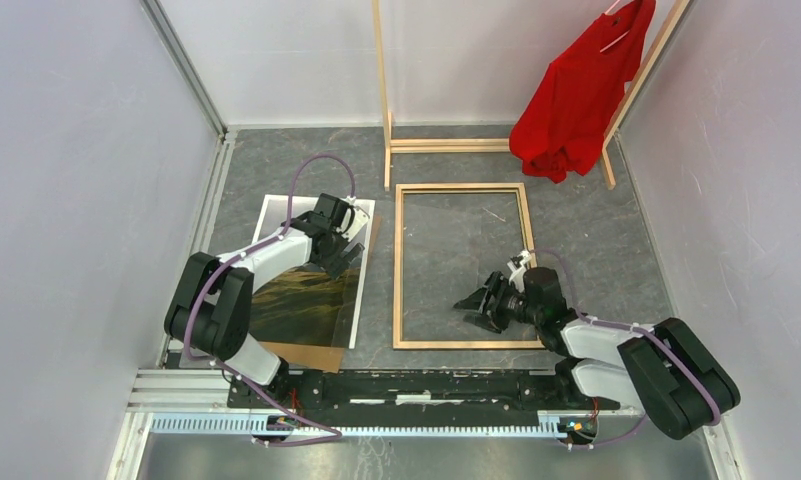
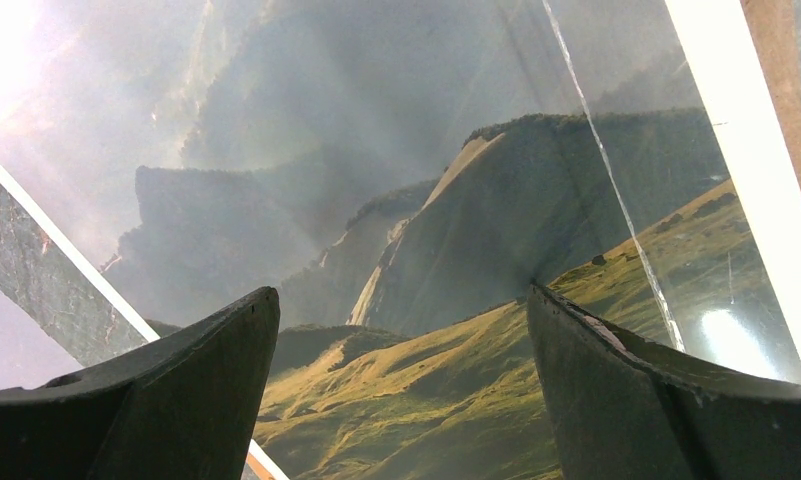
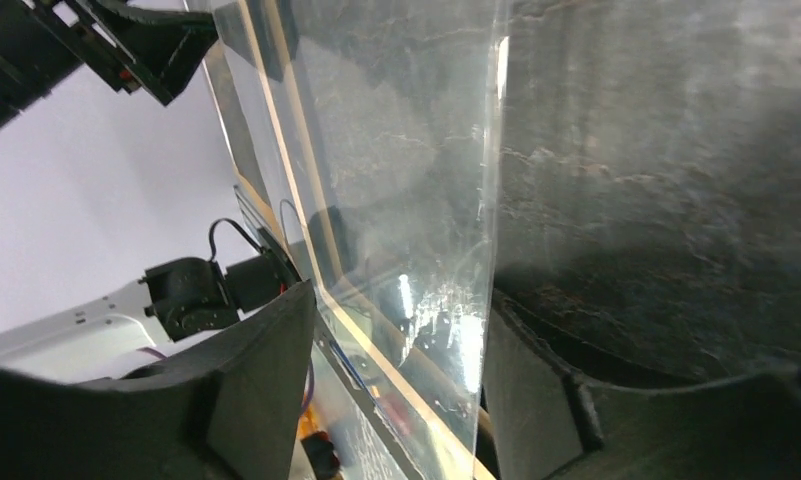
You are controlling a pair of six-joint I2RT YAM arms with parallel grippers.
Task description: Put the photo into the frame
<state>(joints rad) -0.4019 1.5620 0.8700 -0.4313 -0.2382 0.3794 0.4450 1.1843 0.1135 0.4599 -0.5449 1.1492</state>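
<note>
Photo (image 1: 316,300) lay face up on the desk, left of the frame (image 1: 398,265). Judged thin, limp and glossy, easily creased, so grip it at the white border. Left hand (image 2: 401,290) hung above it, spread wide and empty. Right hand (image 3: 401,295) was part-open astride a clear pane (image 3: 406,200), not pinching it.

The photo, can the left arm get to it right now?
Probably yes. The left gripper hangs open just above the photo, with a clear pane lying over the photo's right part; the right gripper is away inside the frame. Pinching the flat sheet may be tricky.
</note>
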